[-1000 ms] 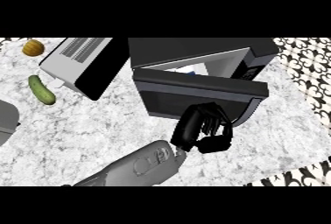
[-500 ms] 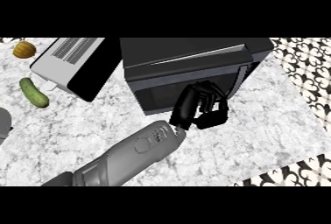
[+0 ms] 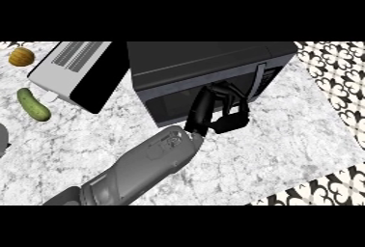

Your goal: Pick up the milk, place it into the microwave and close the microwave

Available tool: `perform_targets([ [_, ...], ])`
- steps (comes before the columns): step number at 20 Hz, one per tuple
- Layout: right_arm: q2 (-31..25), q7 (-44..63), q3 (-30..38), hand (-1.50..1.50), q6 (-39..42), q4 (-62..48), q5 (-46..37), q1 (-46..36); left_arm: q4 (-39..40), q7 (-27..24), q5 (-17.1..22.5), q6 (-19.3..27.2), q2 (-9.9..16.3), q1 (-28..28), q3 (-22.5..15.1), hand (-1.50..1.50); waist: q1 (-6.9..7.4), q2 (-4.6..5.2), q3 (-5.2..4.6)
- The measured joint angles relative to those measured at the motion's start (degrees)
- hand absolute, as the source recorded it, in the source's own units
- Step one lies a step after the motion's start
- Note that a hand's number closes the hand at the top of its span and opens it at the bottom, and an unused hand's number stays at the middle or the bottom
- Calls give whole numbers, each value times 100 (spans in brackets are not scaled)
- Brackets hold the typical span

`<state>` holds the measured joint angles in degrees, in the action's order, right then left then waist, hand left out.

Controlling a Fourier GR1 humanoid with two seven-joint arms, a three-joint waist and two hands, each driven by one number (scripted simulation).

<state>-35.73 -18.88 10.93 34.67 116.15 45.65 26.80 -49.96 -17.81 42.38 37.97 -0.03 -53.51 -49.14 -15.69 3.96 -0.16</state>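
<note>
Microwave [image 3: 206,65] at 12 o'clock on the worktop [image 3: 285,140]: door looks flush, so the task reads as all but done; the milk is not visible, presumably shut inside. Forearm rises from 7 o'clock; right hand [image 3: 217,108] against the door front, fingers loosely bent, holding nothing.

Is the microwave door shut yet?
Shut. The microwave door sits flush with its front, no gap or interior visible; the right hand is against it.

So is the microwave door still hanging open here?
No, the microwave door sits flush against its front, with the right hand against it.
</note>
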Motion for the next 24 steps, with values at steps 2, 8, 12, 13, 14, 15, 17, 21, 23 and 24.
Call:
perform_targets([
  [2,-21,20,0,-150,4,-3,60,-29,-20,-50,149,-2,0,7,24,150,-11,3,3],
  [8,-131,59,27,-150,102,31,213,-78,18,-333,397,61,-2,9,-2,150,-44,7,9],
  [12,-232,77,42,-150,213,79,306,-126,43,-557,521,80,-2,2,-42,150,-49,25,9],
  [13,-248,85,32,-150,234,99,333,-130,51,-597,557,99,-2,0,-52,150,-55,25,9],
  [14,-263,93,24,-150,250,120,357,-137,52,-660,583,127,-1,6,-55,150,-68,29,8],
  [15,-279,98,16,-150,272,139,379,-146,56,-711,613,146,-1,8,-60,150,-78,32,8],
  [17,-311,106,15,-150,321,160,427,-135,72,-814,669,179,-1,19,-58,150,-104,32,9],
  [21,-371,124,-4,-150,406,212,514,-144,91,-1001,768,268,-1,27,-70,150,-145,41,11],
  [23,-420,141,10,-150,437,233,545,-156,97,-1100,813,286,-2,30,-77,150,-156,52,9],
  [24,-430,144,10,-150,453,253,561,-148,107,-1139,839,305,-1,35,-73,150,-172,48,8],
])
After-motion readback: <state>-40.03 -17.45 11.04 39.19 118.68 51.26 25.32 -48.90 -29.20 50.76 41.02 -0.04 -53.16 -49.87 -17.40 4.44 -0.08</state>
